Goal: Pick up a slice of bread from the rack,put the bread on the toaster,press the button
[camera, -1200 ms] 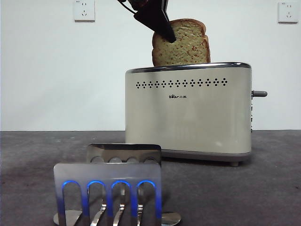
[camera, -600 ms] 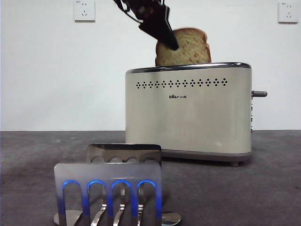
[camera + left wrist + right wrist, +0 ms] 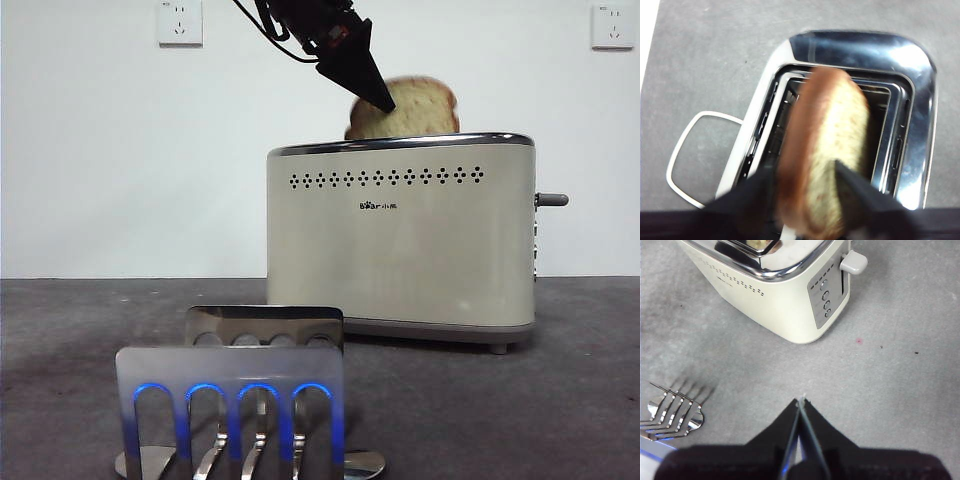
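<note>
Above the toaster (image 3: pixel 400 235), left tool (image 3: pixel 805 182) is letting go of the slice of bread (image 3: pixel 827 150); right tool (image 3: pixel 801 405) closed.

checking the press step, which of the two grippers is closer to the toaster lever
The left gripper, opening around the slice of bread over the toaster; the right gripper hangs apart from the lever.

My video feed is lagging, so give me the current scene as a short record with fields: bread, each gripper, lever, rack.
bread: slice partly down in the toaster slot, top part above the chrome rim
left gripper: above the toaster, jaws on either side of the slice
right gripper: jaws shut, holding nothing, over bare table short of the toaster's lever end
lever: up, nothing touching it
rack: no bread in it, in front of the toaster
</note>
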`<state>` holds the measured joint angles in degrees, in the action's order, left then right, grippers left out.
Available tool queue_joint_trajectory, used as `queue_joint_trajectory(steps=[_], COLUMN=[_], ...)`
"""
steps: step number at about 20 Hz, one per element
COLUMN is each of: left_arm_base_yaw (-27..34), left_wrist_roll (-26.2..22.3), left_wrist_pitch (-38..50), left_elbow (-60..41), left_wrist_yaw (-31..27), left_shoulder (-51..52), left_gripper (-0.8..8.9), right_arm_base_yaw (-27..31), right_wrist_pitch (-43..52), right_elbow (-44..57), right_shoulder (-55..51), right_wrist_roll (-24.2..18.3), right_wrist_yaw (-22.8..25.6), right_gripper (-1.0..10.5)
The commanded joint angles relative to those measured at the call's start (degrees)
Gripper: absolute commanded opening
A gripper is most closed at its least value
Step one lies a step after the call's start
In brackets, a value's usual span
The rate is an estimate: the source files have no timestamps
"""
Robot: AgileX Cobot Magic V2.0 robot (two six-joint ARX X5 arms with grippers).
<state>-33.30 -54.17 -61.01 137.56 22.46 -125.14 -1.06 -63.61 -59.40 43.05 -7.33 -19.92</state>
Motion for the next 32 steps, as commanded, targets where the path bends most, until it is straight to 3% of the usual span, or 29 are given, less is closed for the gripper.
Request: queue_joint_trajectory(steps=[1, 5, 7, 9, 10, 12, 14, 17, 19, 24, 32], left_arm_base_yaw=[0.13, 0.13, 0.13, 0.11, 0.11, 0.04, 0.07, 0.26, 0.39, 0.37, -0.26], left_wrist_roll=[2.16, 4.02, 8.00, 16.83, 21.35, 28.28, 31.76, 37.18, 40.11, 47.93, 48.19], left_wrist_pitch=[0.20, -0.42, -1.33, -2.51, -3.72, -7.87, -12.33, -14.45, -14.47, -14.49, -14.51], left_elbow=[-0.22, -0.22, -0.22, -0.22, -0.22, -0.22, -0.22, -0.22, -0.22, -0.22, -0.22], left_wrist_yaw=[0.17, 0.02, 0.02, 0.07, 0.20, 0.48, 0.46, 0.46, 0.46, 0.46, 0.46], left_shoulder=[0.61, 5.20, 8.63, 12.61, 14.40, 17.66, 20.17, 22.86, 23.85, 24.13, 24.13], left_gripper=[4.45, 4.45, 4.43, 4.27, 3.73, 1.66, 0.15, -0.08, -0.08, -0.08, -0.05], right_arm_base_yaw=[-0.09, -0.07, -0.04, -0.04, 0.00, 0.04, 1.22, 5.29, 6.97, 8.59, 8.57], right_wrist_pitch=[0.13, 3.45, 9.40, 16.17, 18.93, 24.41, 29.22, 36.13, 39.58, 43.95, 47.06], right_elbow=[-0.11, -0.11, -0.11, -0.11, -0.11, -0.11, -0.11, -0.13, -0.13, -0.13, -0.13], right_shoulder=[-0.04, 0.31, 1.66, 4.20, 5.81, 9.70, 14.53, 22.95, 27.71, 38.10, 46.73], right_wrist_roll=[-0.44, 0.22, 5.07, 11.28, 13.27, 17.40, 21.07, 26.73, 29.48, 30.67, 29.77], right_wrist_yaw=[-0.07, -0.02, 0.09, 0.33, 0.31, -1.07, -5.97, -15.06, -18.40, -23.17, -23.54], right_gripper=[0.0, 0.0, 0.0, 0.0, 0.0, -0.1, -0.1, -0.1, -0.1, -0.1, -0.1])
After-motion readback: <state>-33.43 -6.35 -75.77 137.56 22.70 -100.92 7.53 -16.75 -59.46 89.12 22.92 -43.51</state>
